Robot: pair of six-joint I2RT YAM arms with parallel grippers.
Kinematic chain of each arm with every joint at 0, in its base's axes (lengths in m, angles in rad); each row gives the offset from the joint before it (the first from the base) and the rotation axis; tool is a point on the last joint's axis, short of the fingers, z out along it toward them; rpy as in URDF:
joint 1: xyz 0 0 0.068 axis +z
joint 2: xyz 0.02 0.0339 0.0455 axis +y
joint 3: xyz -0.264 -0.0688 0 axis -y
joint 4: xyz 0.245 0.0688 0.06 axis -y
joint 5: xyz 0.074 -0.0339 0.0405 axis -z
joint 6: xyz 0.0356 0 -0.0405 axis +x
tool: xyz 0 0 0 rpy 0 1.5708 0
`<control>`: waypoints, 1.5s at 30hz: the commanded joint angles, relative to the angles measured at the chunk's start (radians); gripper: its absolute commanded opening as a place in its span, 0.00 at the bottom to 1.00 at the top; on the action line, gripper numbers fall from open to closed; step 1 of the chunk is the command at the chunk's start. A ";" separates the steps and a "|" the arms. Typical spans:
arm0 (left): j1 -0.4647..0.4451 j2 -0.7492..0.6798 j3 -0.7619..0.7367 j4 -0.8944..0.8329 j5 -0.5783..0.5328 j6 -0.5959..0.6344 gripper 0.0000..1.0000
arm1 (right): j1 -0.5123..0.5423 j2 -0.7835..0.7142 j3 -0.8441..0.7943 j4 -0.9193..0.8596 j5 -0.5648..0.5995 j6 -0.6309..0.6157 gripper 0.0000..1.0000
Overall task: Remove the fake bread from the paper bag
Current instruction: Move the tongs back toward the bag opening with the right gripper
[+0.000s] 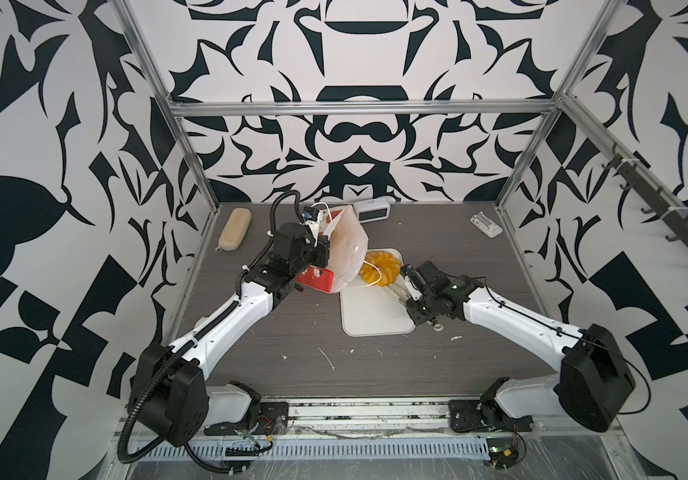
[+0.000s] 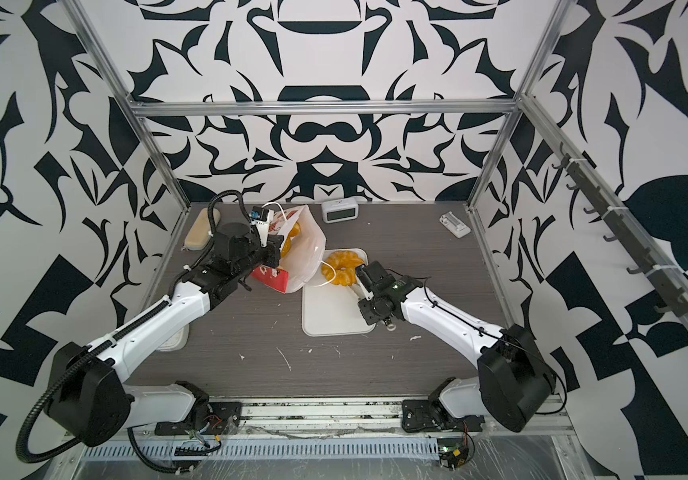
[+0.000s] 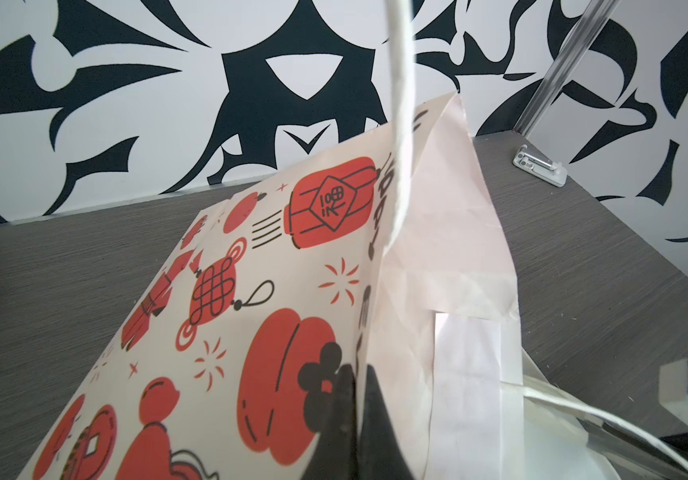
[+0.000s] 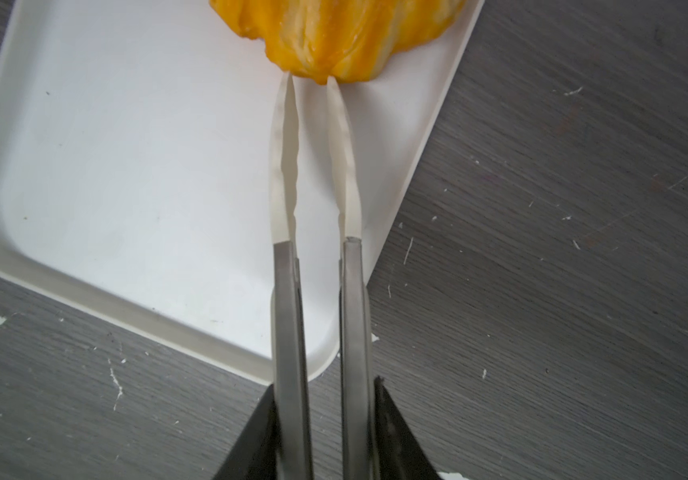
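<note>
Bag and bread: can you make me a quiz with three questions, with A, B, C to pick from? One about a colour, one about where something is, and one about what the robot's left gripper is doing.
1. What colour are the pictures printed on the bag?
A blue. B red. C green.
2. Where does the ring-shaped bread lie?
A inside the bag. B on the bare table. C on the white tray.
3. What is the left gripper doing?
A hanging open. B shut on the bag's edge. C shut on the bread.

Answers:
1 B: the left wrist view shows red lanterns and knots.
2 C: both top views show it at the tray's far end.
3 B: it pinches the paper edge in the left wrist view.
</note>
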State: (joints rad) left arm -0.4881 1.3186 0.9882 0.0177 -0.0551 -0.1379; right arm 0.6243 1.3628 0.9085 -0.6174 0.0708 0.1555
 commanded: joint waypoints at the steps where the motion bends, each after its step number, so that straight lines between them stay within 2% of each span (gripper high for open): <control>1: 0.008 0.007 0.022 -0.007 0.001 0.000 0.00 | -0.004 -0.033 0.040 0.038 -0.004 -0.014 0.36; 6: 0.008 0.017 0.030 -0.019 0.009 0.010 0.00 | -0.010 -0.138 0.033 -0.006 -0.177 -0.020 0.37; 8: 0.007 0.020 0.032 -0.023 0.017 0.018 0.00 | -0.010 -0.194 0.032 -0.024 -0.173 -0.004 0.37; 15: 0.007 0.047 0.051 -0.081 0.089 0.063 0.00 | -0.009 -0.343 0.134 -0.164 -0.049 0.008 0.35; 22: 0.007 0.111 0.166 -0.264 0.149 0.124 0.00 | -0.009 -0.384 0.160 -0.128 -0.098 0.001 0.35; 27: 0.006 0.147 0.182 -0.272 0.144 0.136 0.00 | 0.026 -0.331 0.116 -0.021 -0.185 0.028 0.35; 31: 0.003 0.163 0.167 -0.263 0.157 0.145 0.00 | 0.112 -0.267 0.125 0.033 -0.135 0.012 0.35; 36: 0.001 0.157 0.133 -0.242 0.172 0.147 0.00 | 0.162 -0.165 0.169 0.066 -0.086 -0.032 0.35; 41: 0.000 0.129 0.113 -0.230 0.184 0.149 0.00 | 0.199 -0.038 0.211 0.102 0.016 -0.097 0.35; 45: 0.000 0.104 0.099 -0.229 0.185 0.164 0.00 | 0.250 0.050 0.232 0.187 0.179 -0.172 0.36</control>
State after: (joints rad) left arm -0.4885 1.4643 1.1046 -0.2131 0.1104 0.0135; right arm 0.8440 1.3979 1.0836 -0.5415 0.1024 0.0574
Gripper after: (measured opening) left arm 0.053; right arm 0.360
